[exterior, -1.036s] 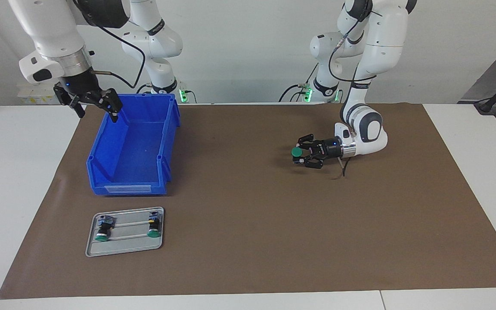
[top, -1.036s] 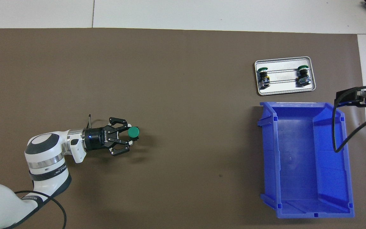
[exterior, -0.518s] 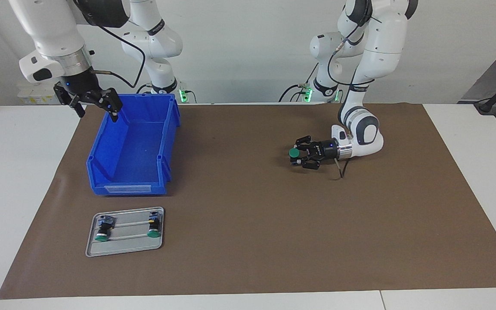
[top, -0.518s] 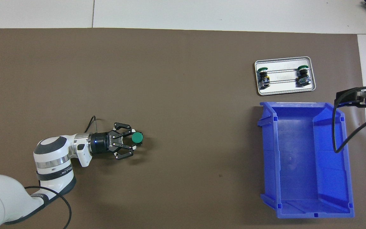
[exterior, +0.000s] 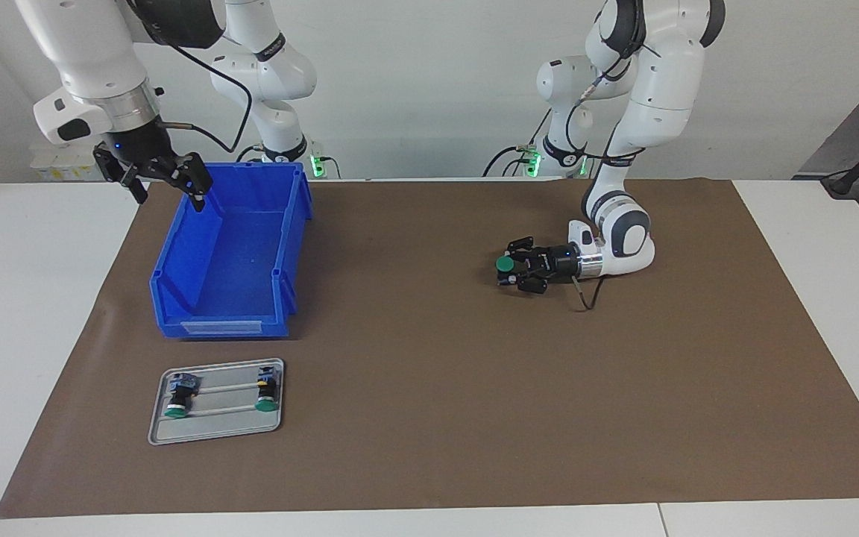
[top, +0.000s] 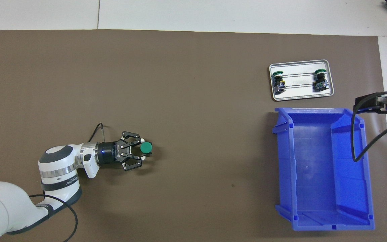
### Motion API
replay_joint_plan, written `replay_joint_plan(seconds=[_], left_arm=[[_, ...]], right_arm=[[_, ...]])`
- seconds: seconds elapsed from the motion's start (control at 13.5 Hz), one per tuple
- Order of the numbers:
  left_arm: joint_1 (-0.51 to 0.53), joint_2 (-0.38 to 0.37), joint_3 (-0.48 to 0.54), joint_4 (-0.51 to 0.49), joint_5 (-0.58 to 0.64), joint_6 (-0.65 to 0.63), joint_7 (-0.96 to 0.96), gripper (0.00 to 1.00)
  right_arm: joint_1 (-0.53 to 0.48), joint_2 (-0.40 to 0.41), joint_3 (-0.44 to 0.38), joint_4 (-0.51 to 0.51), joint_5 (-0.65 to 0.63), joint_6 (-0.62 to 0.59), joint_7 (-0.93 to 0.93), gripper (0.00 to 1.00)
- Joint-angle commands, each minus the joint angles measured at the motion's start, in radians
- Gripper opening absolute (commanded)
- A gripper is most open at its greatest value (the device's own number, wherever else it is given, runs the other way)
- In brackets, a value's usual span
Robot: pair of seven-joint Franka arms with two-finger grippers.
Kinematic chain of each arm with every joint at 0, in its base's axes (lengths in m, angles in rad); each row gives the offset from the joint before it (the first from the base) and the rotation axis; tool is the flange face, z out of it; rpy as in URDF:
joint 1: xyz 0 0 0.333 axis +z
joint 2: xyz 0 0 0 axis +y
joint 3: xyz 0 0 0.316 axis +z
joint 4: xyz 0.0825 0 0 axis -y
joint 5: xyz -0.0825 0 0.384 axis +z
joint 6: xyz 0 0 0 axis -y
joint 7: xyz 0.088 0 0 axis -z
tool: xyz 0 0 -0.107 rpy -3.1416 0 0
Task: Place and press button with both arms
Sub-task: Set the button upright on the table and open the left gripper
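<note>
A button (exterior: 504, 263) (top: 145, 148) with a round green cap is held cap-up low over the brown mat, toward the left arm's end. My left gripper (exterior: 508, 273) (top: 140, 152) lies level, reaching in from the side, shut on the button's dark body below the cap. Whether the body touches the mat I cannot tell. My right gripper (exterior: 167, 188) (top: 370, 101) hangs open with nothing in it, over the rim of the blue bin (exterior: 176, 261) (top: 282, 161), and waits there.
A small metal tray (exterior: 213, 434) (top: 301, 97) lies on the mat, farther from the robots than the bin. It holds two more green-capped buttons lying on their sides (exterior: 176, 399) (exterior: 265, 394). The brown mat (exterior: 437, 418) covers most of the table.
My left gripper has carried the button a little toward the right arm's end and lower, with the forearm settling closer to the mat. The right arm has not moved.
</note>
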Motion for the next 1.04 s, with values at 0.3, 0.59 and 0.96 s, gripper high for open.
replay_joint_plan(seconds=[0.3,0.59,0.96], left_arm=[[0.003,0.024,0.009,-0.004,-0.014,-0.034,0.036,0.56],[0.005,0.023,0.009,-0.005,-0.014,-0.029,0.034,0.98],[0.029,0.016,0.007,0.024,-0.014,-0.099,-0.050,1.00]], right_arm=[[-0.007,-0.030,0.006,-0.037,0.008,0.013,0.006,1.00],[-0.007,-0.030,0.006,-0.037,0.008,0.014,0.005,1.00],[-0.008,-0.034,0.006,-0.045,0.008,0.014,0.005,1.00]])
